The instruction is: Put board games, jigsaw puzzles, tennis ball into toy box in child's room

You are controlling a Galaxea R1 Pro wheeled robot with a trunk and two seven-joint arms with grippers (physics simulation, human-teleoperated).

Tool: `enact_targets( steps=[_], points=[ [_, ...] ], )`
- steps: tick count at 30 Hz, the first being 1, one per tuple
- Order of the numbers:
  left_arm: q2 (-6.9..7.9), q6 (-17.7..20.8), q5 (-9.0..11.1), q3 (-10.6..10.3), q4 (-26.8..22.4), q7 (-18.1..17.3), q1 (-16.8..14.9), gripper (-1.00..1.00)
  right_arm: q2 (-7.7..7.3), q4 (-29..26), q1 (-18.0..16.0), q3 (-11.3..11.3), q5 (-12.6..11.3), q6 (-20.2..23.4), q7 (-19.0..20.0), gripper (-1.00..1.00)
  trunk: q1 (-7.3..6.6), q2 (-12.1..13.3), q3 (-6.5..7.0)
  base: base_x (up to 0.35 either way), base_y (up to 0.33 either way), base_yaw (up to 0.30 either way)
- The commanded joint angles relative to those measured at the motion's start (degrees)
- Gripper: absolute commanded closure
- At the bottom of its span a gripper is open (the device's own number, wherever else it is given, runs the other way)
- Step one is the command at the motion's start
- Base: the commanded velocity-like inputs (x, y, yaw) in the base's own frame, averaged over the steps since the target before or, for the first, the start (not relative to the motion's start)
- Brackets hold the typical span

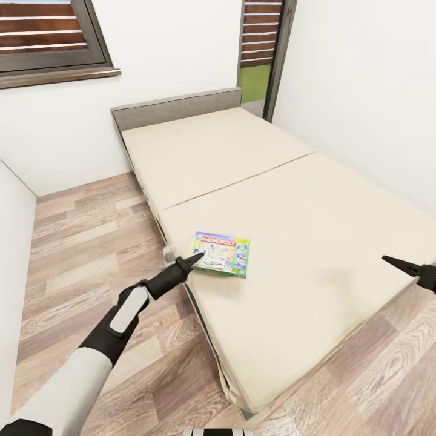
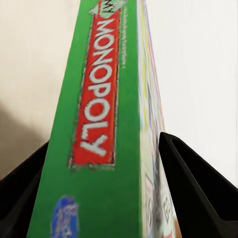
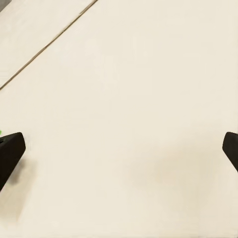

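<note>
At bed (image 1: 315,200) edge, left fingers (image 2: 193,188) straddle Monopoly box (image 2: 106,124); right fingers (image 3: 11,153) spread

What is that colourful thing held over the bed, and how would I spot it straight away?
Look at the large beige bed against the white walls. Just above the mattress, close to the edge facing the wood floor, is a thin flat Monopoly box, held by the left gripper at its edge, its fingers either side of the green side. It is the one bright printed thing over the plain cover.
</note>
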Motion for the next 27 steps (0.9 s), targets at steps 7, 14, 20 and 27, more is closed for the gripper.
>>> enact_targets(
  steps=[7, 14, 20, 27],
  points=[
    [-5.87, 1.62, 0.54, -2.46, -16.64, 19.61, 4.76, 1.00, 0.16, 0.00, 0.87, 0.32, 0.27, 0.21, 5.84, -1.00, 0.00, -0.01, -0.04, 0.000, 0.000, 0.000],
    [-8.31, 2.41, 2.22, -7.46, -26.39, 35.78, 7.40, 1.00, 0.27, 0.00, 1.18, 0.50, 0.30, 0.21, 8.82, -1.00, 0.00, -0.01, -0.04, 0.000, 0.000, 0.000],
    [-8.64, 2.53, 3.61, -8.47, -28.61, 39.56, 7.95, 1.00, 0.32, 0.00, 1.22, 0.54, 0.43, 0.21, 9.25, -1.00, 0.00, -0.01, 0.12, 0.000, 0.000, 0.000],
    [-7.74, 2.95, 3.94, -8.82, -30.53, 41.31, 7.96, 1.00, 0.37, 0.00, 1.24, 0.53, 0.54, 0.21, 9.42, -1.00, 0.00, -0.01, 0.61, 0.000, 0.000, 0.000]
  ],
)
